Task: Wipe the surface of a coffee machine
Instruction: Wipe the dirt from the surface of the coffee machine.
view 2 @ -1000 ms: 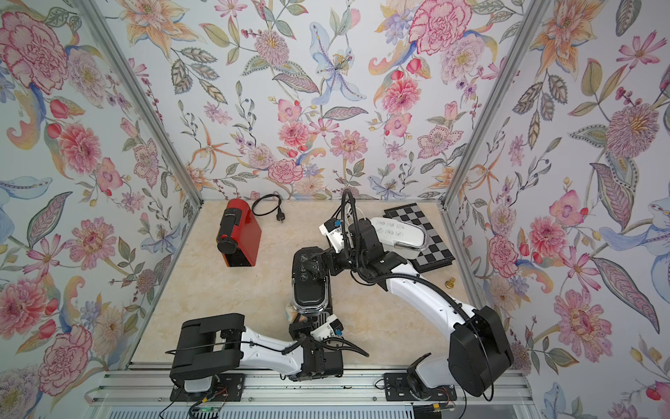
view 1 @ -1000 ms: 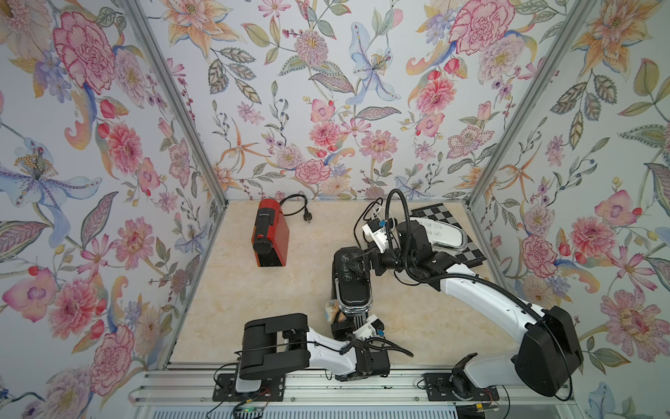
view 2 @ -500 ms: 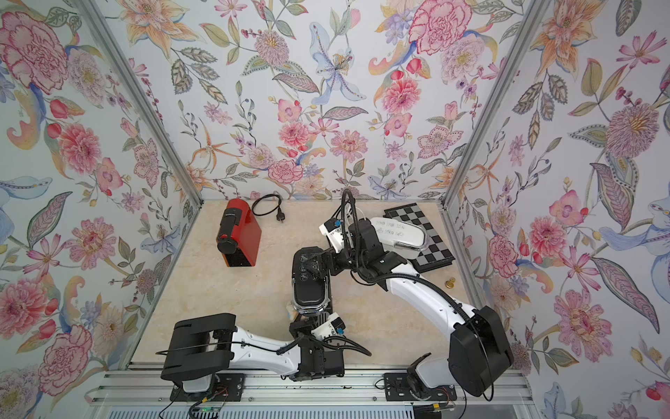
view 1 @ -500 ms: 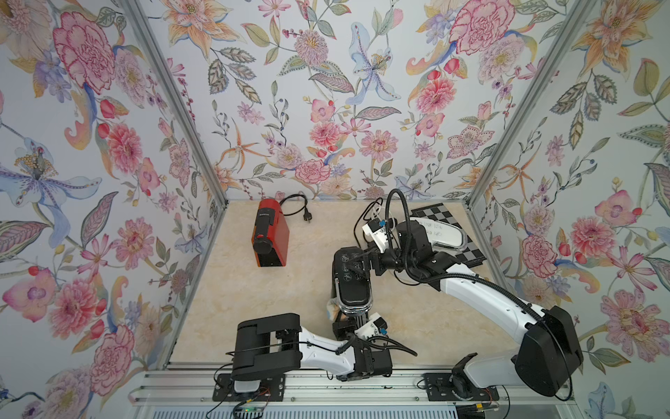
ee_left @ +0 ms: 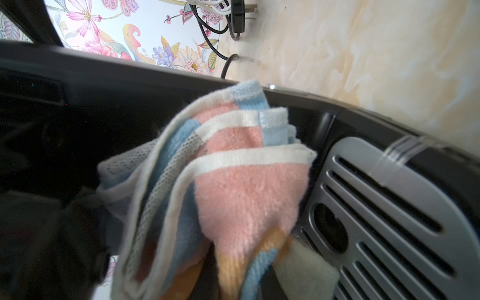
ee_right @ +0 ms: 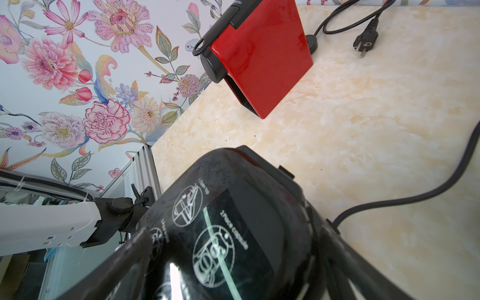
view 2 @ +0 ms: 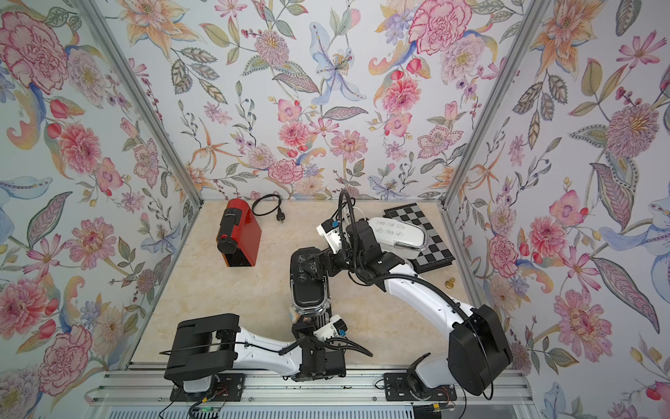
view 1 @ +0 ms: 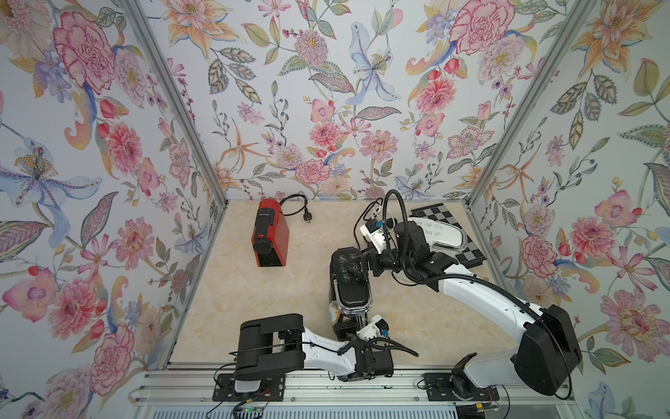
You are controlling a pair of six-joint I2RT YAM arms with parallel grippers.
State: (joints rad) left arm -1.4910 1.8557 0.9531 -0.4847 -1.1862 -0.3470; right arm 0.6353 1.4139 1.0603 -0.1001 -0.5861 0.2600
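Cloth against glossy black coffee machine (view 1: 350, 281), mid-table.

Left gripper (view 1: 342, 321) is clamped on a fluffy terry cloth (ee_left: 233, 181), pink, blue and white with mesh backing, pressed by the ribbed silver grille (ee_left: 384, 220). Right gripper (view 1: 357, 268) straddles the machine's rounded top, jaws spread wide. Two coffee machines: one black, one boxy red (view 1: 270, 235).

A: What is the left arm (view 1: 319, 353) showing?
B: White link shells are joining boxy black joint housings; a black corrugated cable is looping over the wrist, beside a small white camera block with a blue connector.

A: And the right arm (view 1: 482, 297)?
B: It is wearing the same white shells, a bulky black shoulder housing, and black ribbed conduit arching above the wrist.
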